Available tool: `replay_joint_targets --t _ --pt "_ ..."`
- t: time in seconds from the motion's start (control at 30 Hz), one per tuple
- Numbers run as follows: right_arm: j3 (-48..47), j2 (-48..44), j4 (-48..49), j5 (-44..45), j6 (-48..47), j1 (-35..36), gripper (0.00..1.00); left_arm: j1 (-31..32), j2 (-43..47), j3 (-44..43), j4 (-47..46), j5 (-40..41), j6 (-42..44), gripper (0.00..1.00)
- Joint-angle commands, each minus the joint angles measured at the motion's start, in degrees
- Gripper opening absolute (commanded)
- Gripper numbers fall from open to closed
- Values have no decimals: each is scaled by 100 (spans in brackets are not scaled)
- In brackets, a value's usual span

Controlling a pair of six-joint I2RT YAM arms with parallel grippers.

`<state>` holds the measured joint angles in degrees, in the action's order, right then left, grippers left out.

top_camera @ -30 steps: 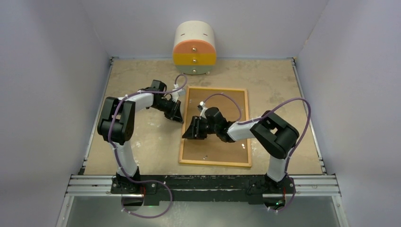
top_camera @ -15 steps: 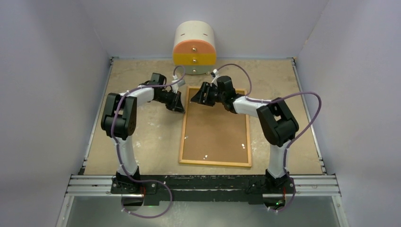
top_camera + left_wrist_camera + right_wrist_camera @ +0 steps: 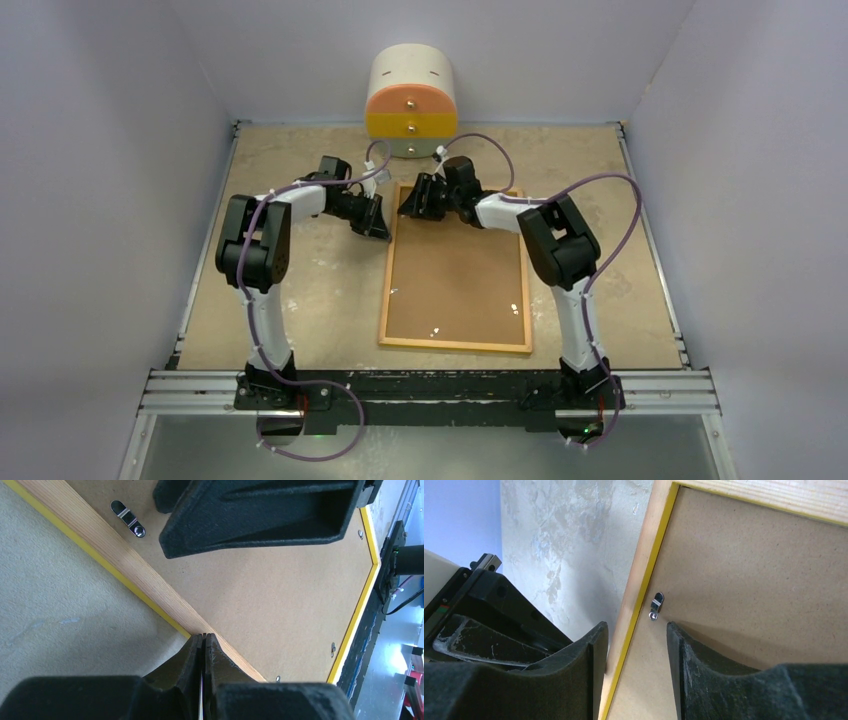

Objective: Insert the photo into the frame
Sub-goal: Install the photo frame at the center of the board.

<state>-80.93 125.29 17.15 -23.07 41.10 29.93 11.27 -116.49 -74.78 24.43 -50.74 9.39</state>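
From above, the frame (image 3: 386,290) lies back-up, its long axis running away from the bases. The right gripper (image 3: 408,206), nearer, hovers over its far-left corner.

Left wrist: the left gripper (image 3: 204,640) is pinched shut at the frame's left rim, with nothing seen held.

Right wrist: the jaws stand part-open and empty, a turn clip (image 3: 656,606) just ahead.

The photo is not visible.

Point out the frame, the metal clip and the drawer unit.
frame (image 3: 127,565), left wrist view, wooden back rail.
metal clip (image 3: 656,606), right wrist view, its middle.
drawer unit (image 3: 411,103), top view, orange drawer front.

Bright, even light; soft shadows; closest edges seemingly blurred.
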Motion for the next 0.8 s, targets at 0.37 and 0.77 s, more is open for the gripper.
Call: replay_joint_targets --t 0.37,0.77 --pt "-374 361 196 -17 83 38 45 7 -120 8 -184 -148 23 1" --pt "-312 372 355 -225 245 192 46 7 -154 -28 -159 -140 74 0"
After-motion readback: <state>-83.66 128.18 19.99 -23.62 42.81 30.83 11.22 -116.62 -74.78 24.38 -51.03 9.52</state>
